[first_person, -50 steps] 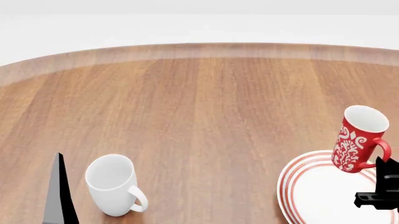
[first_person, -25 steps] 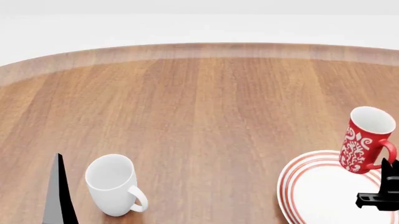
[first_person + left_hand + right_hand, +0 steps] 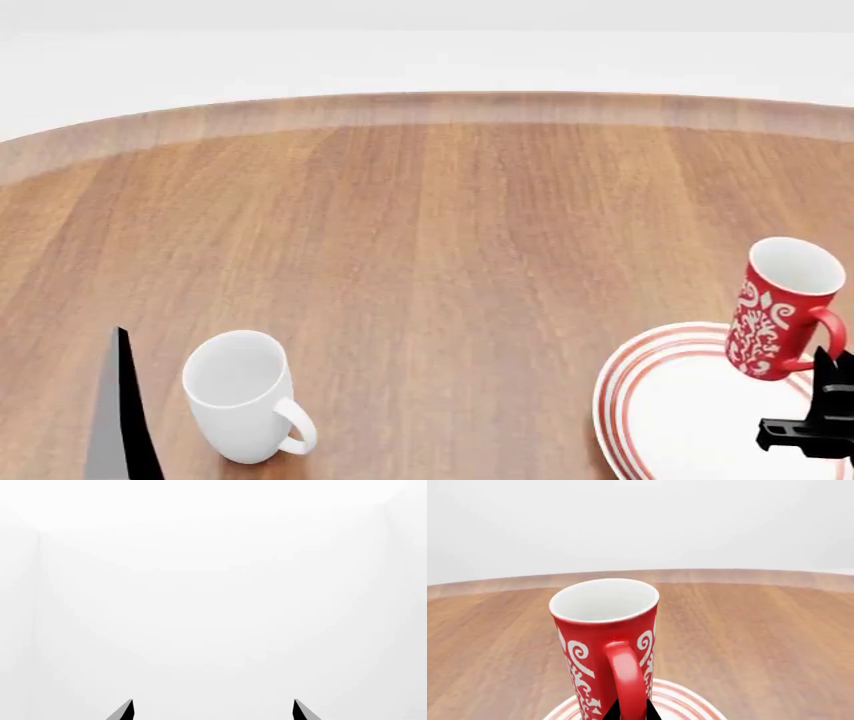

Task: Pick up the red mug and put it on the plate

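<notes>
The red mug (image 3: 778, 312), tall with white swirls and a white inside, hangs tilted over the far edge of the plate (image 3: 681, 410), a round white plate with red rings at the table's front right. My right gripper (image 3: 830, 375) is shut on the mug's red handle (image 3: 626, 680); in the right wrist view the fingertips (image 3: 612, 711) press both sides of the handle, with the mug (image 3: 602, 640) above the plate's rim (image 3: 677, 695). My left gripper (image 3: 213, 711) is open and empty, facing blank white; one finger (image 3: 118, 410) shows at the head view's lower left.
A plain white mug (image 3: 240, 395) stands on the wooden table (image 3: 441, 230) at the front left, close beside my left finger. The round table's far edge (image 3: 427, 105) curves across the back.
The red mug has moved slightly right and down toward the plate in my right gripper. The left finger shifted slightly left. The white mug has not moved.
</notes>
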